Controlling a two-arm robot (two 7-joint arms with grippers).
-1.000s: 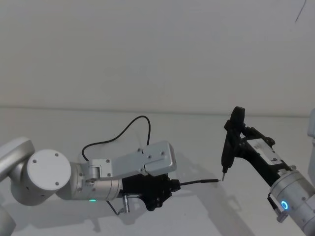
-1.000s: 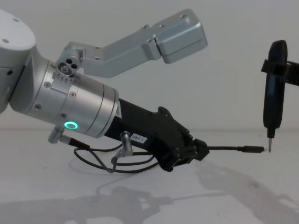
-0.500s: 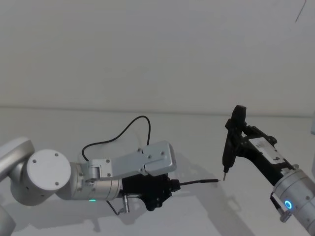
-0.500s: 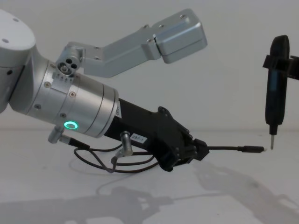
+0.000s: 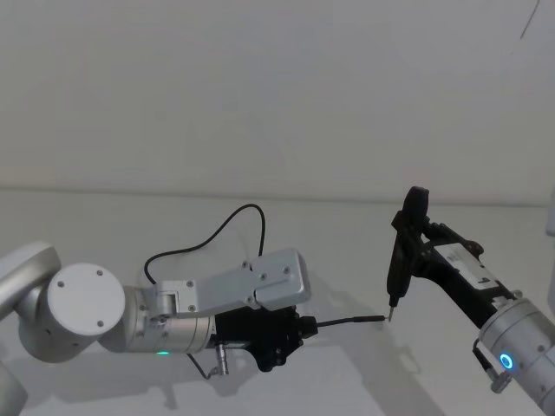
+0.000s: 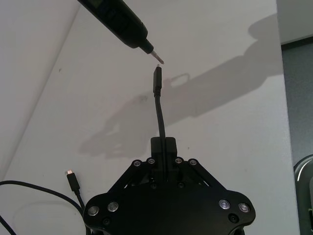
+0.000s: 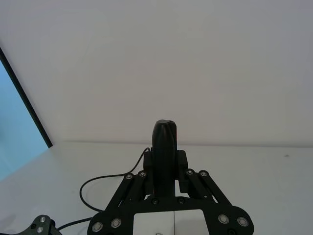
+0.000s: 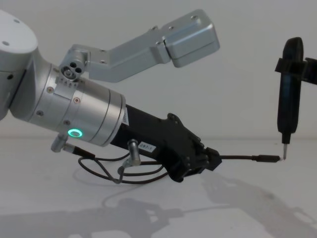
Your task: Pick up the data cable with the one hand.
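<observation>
My left gripper (image 8: 213, 162), low at centre-left, pinches narrow on the data cable (image 8: 237, 157), with slack looping far-left. My right gripper (image 7: 165, 167) clamps a black tool (image 8: 289, 99). Cable judged light, limp, thin. Best hold is just behind the plug (image 6: 156, 78).

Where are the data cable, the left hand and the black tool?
data cable (image 5: 351, 320): head view, straight stretch before the plug.
left hand (image 8: 212, 162): chest view, between its fingertips.
black tool (image 8: 288, 99): chest view, middle of its body.
</observation>
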